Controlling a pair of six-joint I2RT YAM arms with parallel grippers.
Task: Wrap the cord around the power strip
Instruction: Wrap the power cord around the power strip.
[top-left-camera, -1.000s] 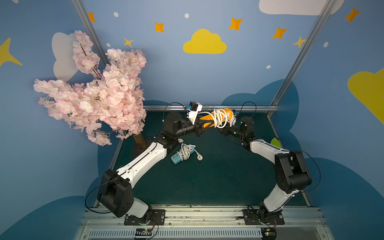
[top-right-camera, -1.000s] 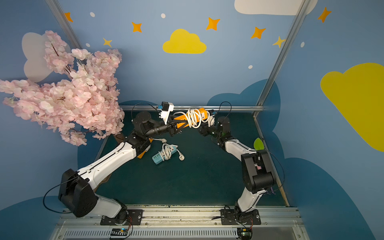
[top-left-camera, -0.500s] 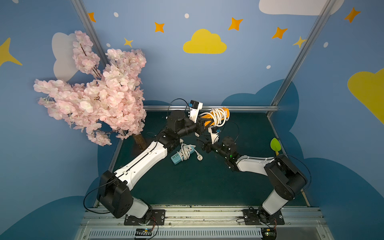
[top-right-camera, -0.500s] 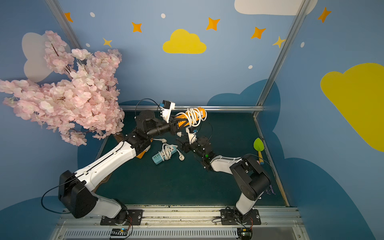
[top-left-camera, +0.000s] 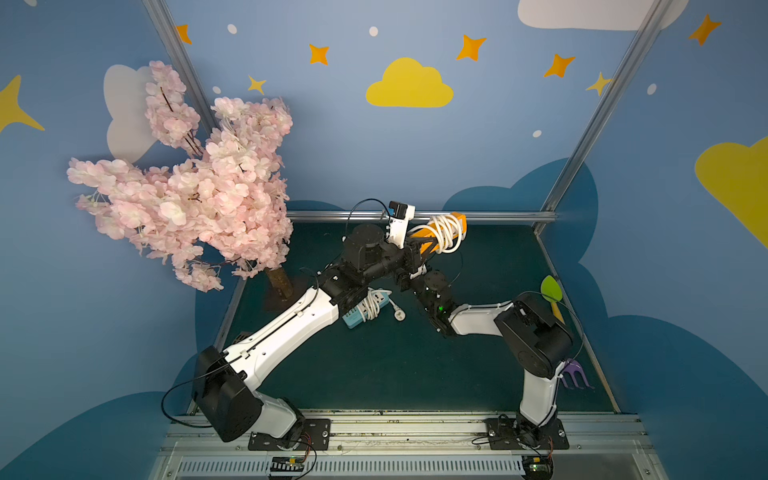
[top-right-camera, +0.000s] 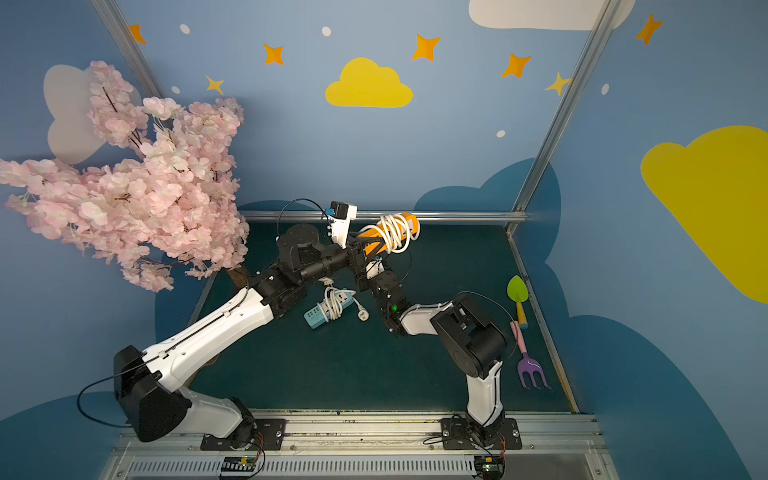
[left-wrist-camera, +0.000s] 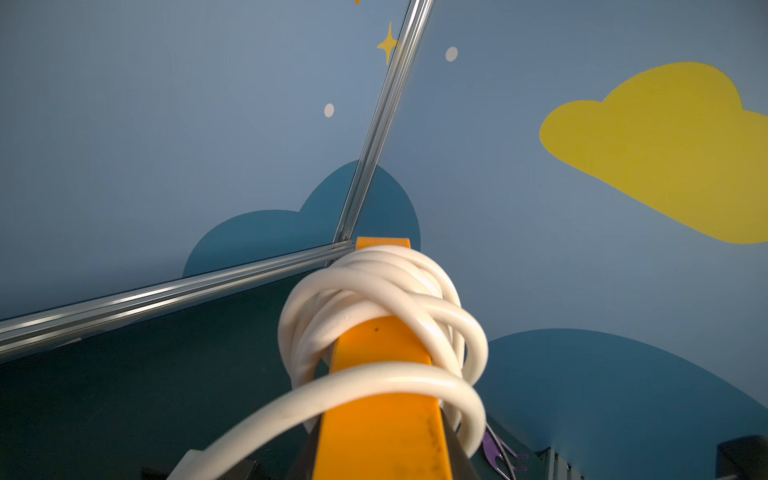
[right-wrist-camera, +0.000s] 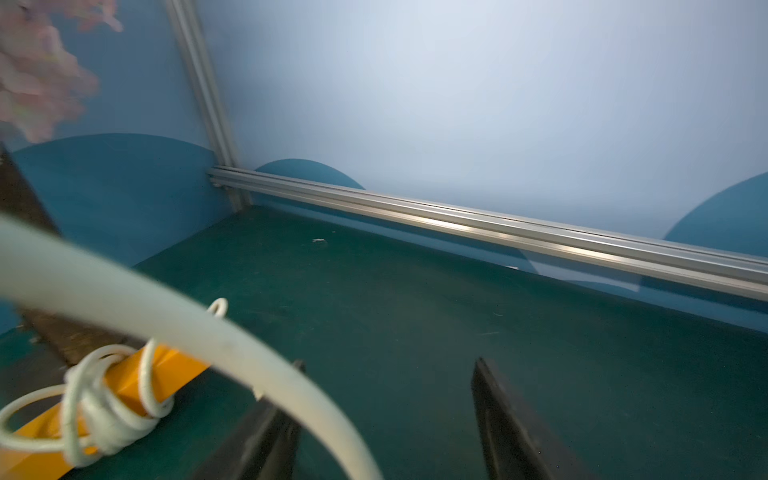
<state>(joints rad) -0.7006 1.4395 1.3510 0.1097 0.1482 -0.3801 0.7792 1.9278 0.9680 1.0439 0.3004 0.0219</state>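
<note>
**Orange strip aloft, cord coiled round it**

My left end effector (top-left-camera: 417, 251) is clamped on the orange power strip (left-wrist-camera: 382, 436), holding it above the bench (top-left-camera: 415, 374) near the rear rail (top-left-camera: 498, 216). The white cord (left-wrist-camera: 374, 291) coils around its middle. A loose length sweeps past my right end effector (right-wrist-camera: 388, 363), whose fingers stand apart around nothing. A teal power strip (top-left-camera: 361, 311) lies below. The blossom tree (top-left-camera: 199, 187) crowds my left arm. A trowel (top-left-camera: 552, 291) and a rake (top-right-camera: 530, 370) hug the right edge.
</note>
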